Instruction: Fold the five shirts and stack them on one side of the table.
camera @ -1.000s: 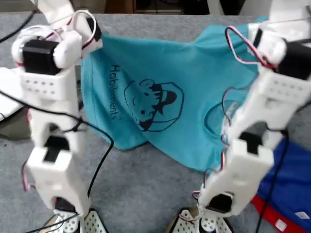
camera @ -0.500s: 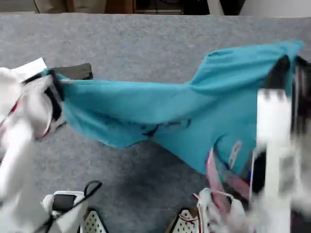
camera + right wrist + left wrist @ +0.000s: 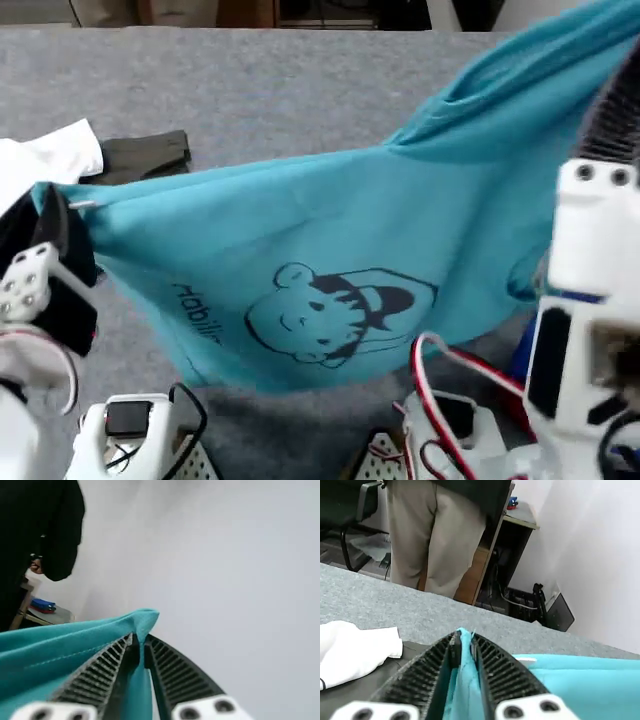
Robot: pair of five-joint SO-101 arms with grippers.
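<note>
Grey tabletop (image 3: 250, 90) below, teal shirt (image 3: 330, 230) held up off it, long axis running 9 o'clock to 2 o'clock. Left jaws clamped tight on the 9 o'clock corner, right jaws pinching the other end.

Print on cloth, high view. Teal shirt (image 3: 330, 230), held spread above the desk, front side showing. One short line of dark lettering (image 3: 197, 315) runs slantwise just beside a dark outline drawing of a cartoon child's face in a rounded frame, same ink as the drawing. Only the first few letters show. The rest drops into the fold at the shirt's lower edge, so the word cannot be read whole.
</note>
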